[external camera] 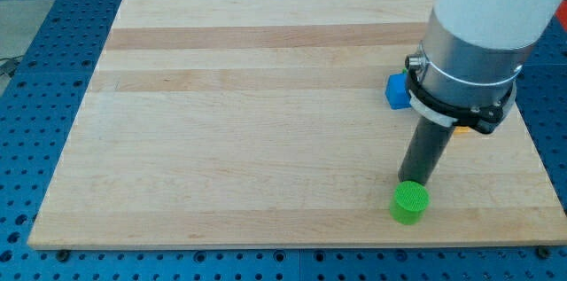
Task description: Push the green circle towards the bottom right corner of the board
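My tip (414,181) touches the green circle (409,203) near the board's (221,139) bottom edge. A blue block (396,91) sits near the right edge. The rod ends bare, holding nothing.

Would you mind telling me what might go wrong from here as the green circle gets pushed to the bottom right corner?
The green circle sits close to the board's bottom edge, so a downward push may tip it off. My tip touches it on its far side, slightly off-centre, so it may slip sideways. The arm hides most of the blue block.
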Robot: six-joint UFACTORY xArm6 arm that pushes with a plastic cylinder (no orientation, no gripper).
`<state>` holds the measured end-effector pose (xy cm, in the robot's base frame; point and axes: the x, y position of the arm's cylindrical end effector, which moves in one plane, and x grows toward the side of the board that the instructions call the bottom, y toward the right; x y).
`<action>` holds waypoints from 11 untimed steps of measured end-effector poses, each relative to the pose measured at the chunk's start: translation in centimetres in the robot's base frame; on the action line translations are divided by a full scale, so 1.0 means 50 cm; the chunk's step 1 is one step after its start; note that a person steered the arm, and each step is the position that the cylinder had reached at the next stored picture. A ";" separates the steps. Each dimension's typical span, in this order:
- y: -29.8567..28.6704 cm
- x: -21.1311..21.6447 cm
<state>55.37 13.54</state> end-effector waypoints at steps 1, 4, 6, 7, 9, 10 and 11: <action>-0.050 -0.007; -0.122 0.127; -0.069 0.068; 0.015 0.058; 0.033 0.058; 0.067 0.058; 0.090 0.058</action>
<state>58.28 18.05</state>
